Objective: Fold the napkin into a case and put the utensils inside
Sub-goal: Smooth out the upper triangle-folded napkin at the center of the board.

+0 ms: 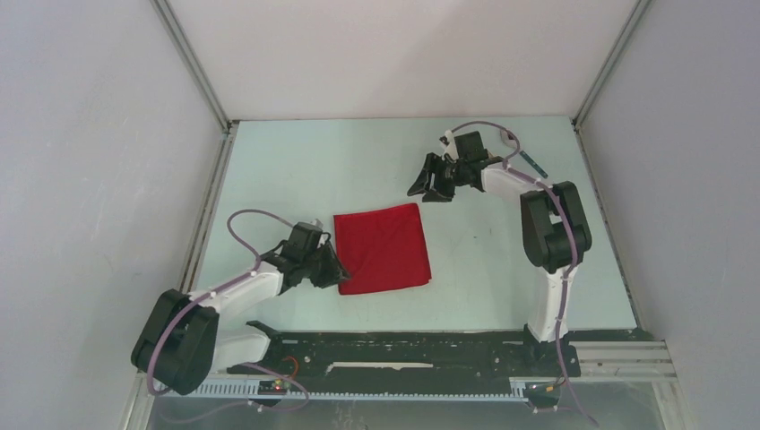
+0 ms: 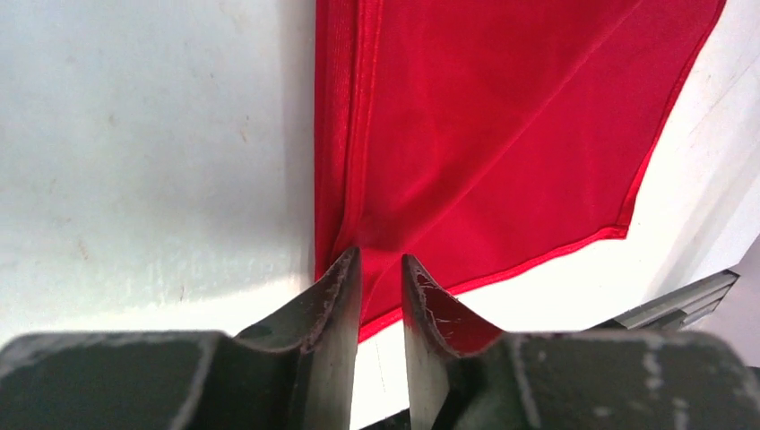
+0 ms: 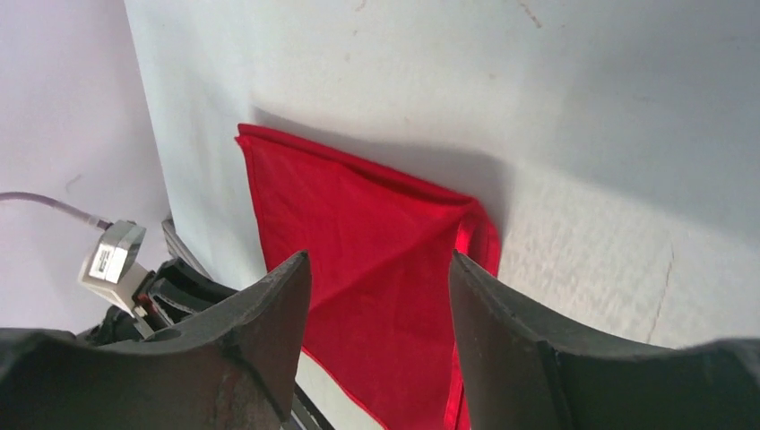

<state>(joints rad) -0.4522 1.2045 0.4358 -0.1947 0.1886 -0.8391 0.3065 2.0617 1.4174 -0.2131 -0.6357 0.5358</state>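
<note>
Left pincer (image 2: 381, 264) sits low at the near left corner of the napkin (image 1: 384, 246), its jaws drawn narrow with a slim gap showing between them; the tips touch the red cloth where a doubled band runs along that edge, but I cannot tell whether they actually pinch it. I see the napkin lying flat as a rough square on the pale bench (image 1: 296, 161), a little left of the middle — a diagonal crease crosses it in the right wrist view. Right pincer (image 1: 428, 184) hangs above the bench beyond the cloth's far right corner, well apart from it, jaws spread wide and holding nothing; behind that arm's wrist, near the bench's far right side, a dark teal handle (image 1: 535, 164) pokes out — too small for me to say more.
</note>
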